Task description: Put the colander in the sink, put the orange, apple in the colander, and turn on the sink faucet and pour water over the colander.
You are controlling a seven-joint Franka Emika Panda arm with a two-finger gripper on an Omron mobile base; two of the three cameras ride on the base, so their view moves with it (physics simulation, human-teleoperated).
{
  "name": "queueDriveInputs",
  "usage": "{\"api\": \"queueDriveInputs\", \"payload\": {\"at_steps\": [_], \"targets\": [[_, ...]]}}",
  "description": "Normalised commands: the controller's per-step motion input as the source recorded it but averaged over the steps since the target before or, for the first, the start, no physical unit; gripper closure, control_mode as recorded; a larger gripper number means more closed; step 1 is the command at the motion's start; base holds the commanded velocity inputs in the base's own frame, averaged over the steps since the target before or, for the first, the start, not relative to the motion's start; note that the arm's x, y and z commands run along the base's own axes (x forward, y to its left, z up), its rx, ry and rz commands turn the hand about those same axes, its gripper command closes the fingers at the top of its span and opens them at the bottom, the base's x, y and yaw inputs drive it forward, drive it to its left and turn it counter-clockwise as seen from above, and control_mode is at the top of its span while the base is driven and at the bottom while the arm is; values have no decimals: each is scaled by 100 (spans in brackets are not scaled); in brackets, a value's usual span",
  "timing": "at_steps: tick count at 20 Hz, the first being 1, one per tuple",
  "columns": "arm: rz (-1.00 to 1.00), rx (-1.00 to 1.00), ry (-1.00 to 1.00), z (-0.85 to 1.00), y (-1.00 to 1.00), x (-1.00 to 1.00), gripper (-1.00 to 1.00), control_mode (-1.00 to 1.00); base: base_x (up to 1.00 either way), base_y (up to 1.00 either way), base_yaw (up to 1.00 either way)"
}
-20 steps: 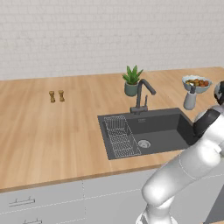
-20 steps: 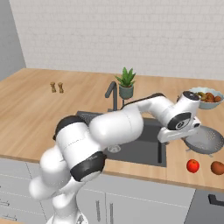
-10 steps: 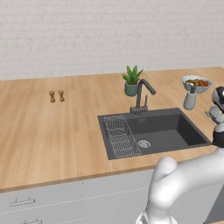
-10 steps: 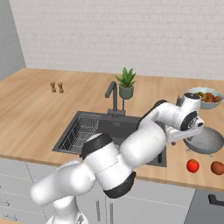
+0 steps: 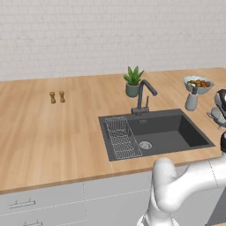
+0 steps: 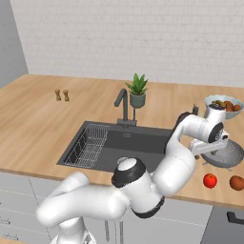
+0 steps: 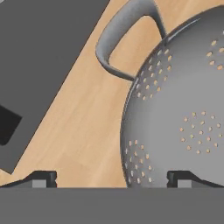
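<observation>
The sink (image 6: 143, 143) sits in the counter (image 6: 43, 119) with the faucet (image 6: 123, 102) behind it. Right of it, the end effector (image 7: 111, 177) hangs spread wide over the colander (image 6: 228, 155), at its rim and handle. The apple (image 6: 209, 180) and orange (image 6: 237, 182) lie in front of the colander.

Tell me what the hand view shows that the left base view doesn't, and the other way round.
Hand view alone: the colander's perforated wall close up, its loop handle lying over bare wood, and the open jaws' two dark tips at the bottom, one over the wood and one over the colander's wall.

Left base view alone: the sink faucet, the potted plant, the wire rack in the basin, the drain, the fruit bowl and two small shakers.

Both: the wooden counter and the dark sink, seen as one corner in the hand view.
</observation>
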Motion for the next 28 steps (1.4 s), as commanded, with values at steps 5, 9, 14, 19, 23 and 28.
{"api": "queueDriveInputs", "payload": {"at_steps": [5, 9, 14, 19, 23, 28], "targets": [[0, -3, 1, -30, -21, 30, -100, -100, 0, 0, 0], [0, -6, 2, -34, -9, 22, -100, -100, 0, 0, 0], [0, -7, 4, -32, 0, 5, 100, -100, 0, 0, 0], [6, -4, 0, -23, 8, -3, 100, -100, 0, 0, 0], [17, -8, 0, -13, 31, -24, 100, -100, 0, 0, 0], [20, -12, -2, 10, 23, -59, 100, -100, 0, 0, 0]]}}
